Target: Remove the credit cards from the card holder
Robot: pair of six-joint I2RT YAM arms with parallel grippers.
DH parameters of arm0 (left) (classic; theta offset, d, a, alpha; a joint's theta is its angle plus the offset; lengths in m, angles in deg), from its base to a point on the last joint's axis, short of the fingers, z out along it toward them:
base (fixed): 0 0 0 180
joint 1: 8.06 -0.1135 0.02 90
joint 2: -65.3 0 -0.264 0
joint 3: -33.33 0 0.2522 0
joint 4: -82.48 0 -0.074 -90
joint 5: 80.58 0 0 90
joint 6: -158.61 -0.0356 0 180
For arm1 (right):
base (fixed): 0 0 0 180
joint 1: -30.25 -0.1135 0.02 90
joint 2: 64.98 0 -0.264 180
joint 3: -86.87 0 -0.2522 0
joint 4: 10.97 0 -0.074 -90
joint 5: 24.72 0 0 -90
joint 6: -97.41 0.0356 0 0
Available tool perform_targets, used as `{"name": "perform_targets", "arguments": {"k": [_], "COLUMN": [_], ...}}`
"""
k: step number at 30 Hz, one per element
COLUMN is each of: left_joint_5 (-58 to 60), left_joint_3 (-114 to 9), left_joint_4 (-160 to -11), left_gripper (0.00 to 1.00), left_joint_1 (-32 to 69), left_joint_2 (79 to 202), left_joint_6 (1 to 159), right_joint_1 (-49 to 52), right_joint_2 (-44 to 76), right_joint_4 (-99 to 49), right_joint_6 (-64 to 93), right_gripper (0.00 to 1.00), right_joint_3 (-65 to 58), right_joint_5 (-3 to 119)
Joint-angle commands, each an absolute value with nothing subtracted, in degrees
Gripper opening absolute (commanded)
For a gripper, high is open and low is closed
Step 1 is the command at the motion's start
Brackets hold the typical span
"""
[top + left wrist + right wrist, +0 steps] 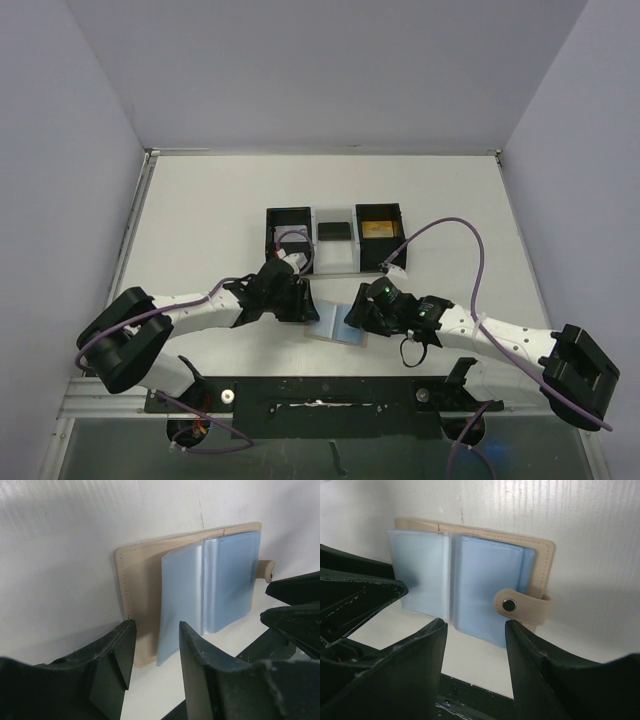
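The card holder (pixel 338 328) lies open on the white table near the front edge, its tan cover (pixel 142 575) underneath and two cloudy blue-grey sleeves (pixel 485 587) on top. The snap strap (pixel 509 605) sticks out at its right side. No credit cards show; the sleeves hide whatever is in them. My left gripper (pixel 156 625) is open at the holder's left edge, one finger on either side of the sleeve's corner and gripping nothing. My right gripper (pixel 475 623) is open just in front of the right sleeve, its right fingertip (pixel 512 627) close under the strap.
A black three-compartment tray (pixel 290 213) stands behind the holder. A gold flat thing (pixel 377 230) lies in its right compartment and a dark one (pixel 334 230) in the middle. The two grippers (pixel 305 305) (pixel 352 312) are close together over the holder.
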State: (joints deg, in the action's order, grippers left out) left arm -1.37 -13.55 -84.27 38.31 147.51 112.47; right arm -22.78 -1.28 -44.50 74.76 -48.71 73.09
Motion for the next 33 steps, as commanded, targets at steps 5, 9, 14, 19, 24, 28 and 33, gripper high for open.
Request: {"name": "perform_targets", "arguments": {"k": [5, 9, 14, 19, 24, 28, 33], "left_joint_5": [-2.63, -2.12, -4.11, 0.94, 0.10, -0.51, -0.36], "left_joint_3": [-17.86, -17.87, -19.92, -19.27, -17.03, -17.07, -16.92], "left_joint_4": [-86.86, -87.15, -87.60, -85.97, -87.69, -87.51, -87.70], "left_gripper": [0.25, 0.25, 0.23, 0.02, 0.00, 0.00, 0.00], "left_joint_1": [39.56, 40.14, 41.04, 42.35, 42.49, 43.28, 43.94], "left_joint_2": [148.89, 148.45, 150.42, 150.91, 150.84, 151.95, 152.57], "left_joint_6": [111.08, 111.60, 111.06, 111.12, 111.72, 111.42, 111.39], "right_joint_1": [-20.80, -20.66, -20.69, -20.65, -19.86, -18.01, -16.76], "right_joint_2": [1.46, 2.76, 4.85, 6.44, 6.77, 5.88, 5.01], "right_joint_4": [-41.73, -42.96, -46.94, -44.92, -38.38, -32.69, -29.85], "right_joint_6": [75.60, 75.66, 75.92, 75.06, 73.90, 72.30, 71.15], "right_gripper": [0.49, 0.49, 0.50, 0.50, 0.42, 0.30, 0.27], "right_joint_3": [-50.19, -49.66, -47.87, -47.97, -48.95, -49.91, -50.36], "right_joint_5": [70.53, 70.56, 72.49, 71.08, 67.61, 63.44, 61.14]}}
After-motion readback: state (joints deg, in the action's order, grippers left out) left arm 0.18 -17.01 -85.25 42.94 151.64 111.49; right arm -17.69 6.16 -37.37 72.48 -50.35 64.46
